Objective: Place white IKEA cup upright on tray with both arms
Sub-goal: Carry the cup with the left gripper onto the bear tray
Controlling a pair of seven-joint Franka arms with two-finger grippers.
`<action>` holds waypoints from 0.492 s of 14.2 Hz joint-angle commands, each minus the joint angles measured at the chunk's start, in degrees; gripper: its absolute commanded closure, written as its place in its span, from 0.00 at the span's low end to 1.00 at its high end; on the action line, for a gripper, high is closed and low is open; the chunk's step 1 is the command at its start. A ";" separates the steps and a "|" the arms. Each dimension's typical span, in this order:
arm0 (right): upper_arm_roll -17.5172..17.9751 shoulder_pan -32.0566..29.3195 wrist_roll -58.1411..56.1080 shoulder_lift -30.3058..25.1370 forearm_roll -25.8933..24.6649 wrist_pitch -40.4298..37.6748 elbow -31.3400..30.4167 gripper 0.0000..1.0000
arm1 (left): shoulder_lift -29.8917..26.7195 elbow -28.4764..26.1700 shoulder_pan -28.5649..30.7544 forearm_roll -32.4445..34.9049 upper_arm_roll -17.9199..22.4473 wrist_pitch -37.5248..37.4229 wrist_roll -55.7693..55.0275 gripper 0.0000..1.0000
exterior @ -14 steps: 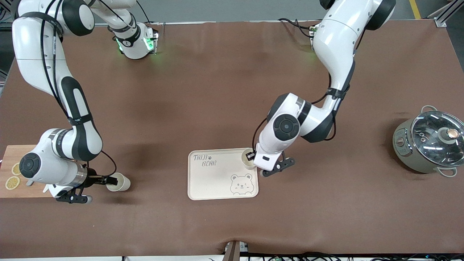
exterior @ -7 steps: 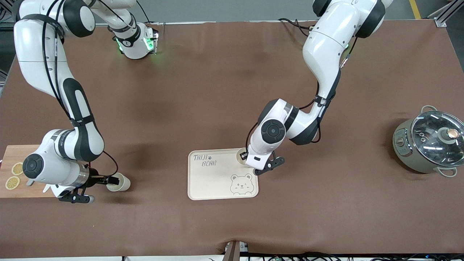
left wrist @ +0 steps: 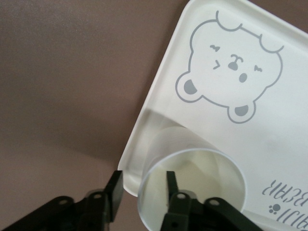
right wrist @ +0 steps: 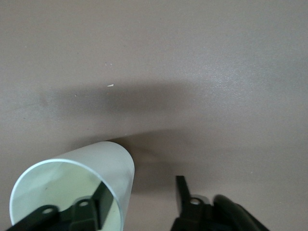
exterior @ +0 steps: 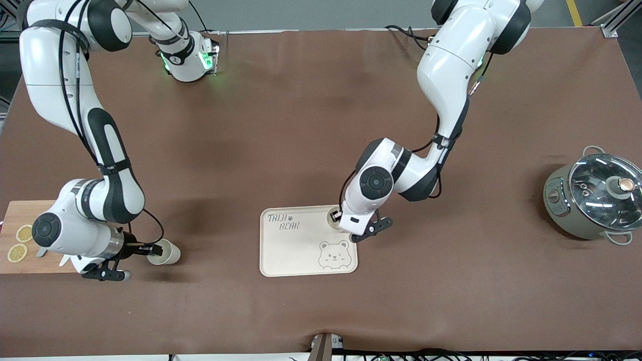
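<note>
- Left gripper over the tray, at the tray corner toward the left arm's end and farther from the front camera. One finger inside a white cup, one outside, not pinching the cup wall.
- That cup stands upright on the tray, mouth up, just beside the tray rim and near the bear-face drawing.
- Right gripper low, well away from the tray toward the right arm's end. One finger inside a second white cup, the other outside and apart from the cup wall; fingers spread.
- Second cup sits on the brown table, off the tray.
- Wooden cutting board with lemon slices farther from the tray than the right gripper, partly hidden by that arm.
- Grey pot with glass lid well apart from the tray, toward the left arm's end.
- Table between second cup and tray is bare.
</note>
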 commanded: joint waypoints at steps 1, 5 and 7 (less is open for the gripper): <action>-0.08 0.22 0.47 0.33 0.99 0.17 0.55 0.53 | -0.34 0.76 -0.79 -0.39 1.40 -0.17 -0.21 0.00; -0.08 0.22 0.47 0.33 0.90 0.17 0.55 0.81 | -3.76 0.76 0.08 2.69 1.49 -3.32 0.06 0.00; -0.08 0.22 0.38 0.33 0.90 0.08 0.55 0.94 | -5.52 0.76 0.17 3.04 1.49 -4.22 0.06 0.00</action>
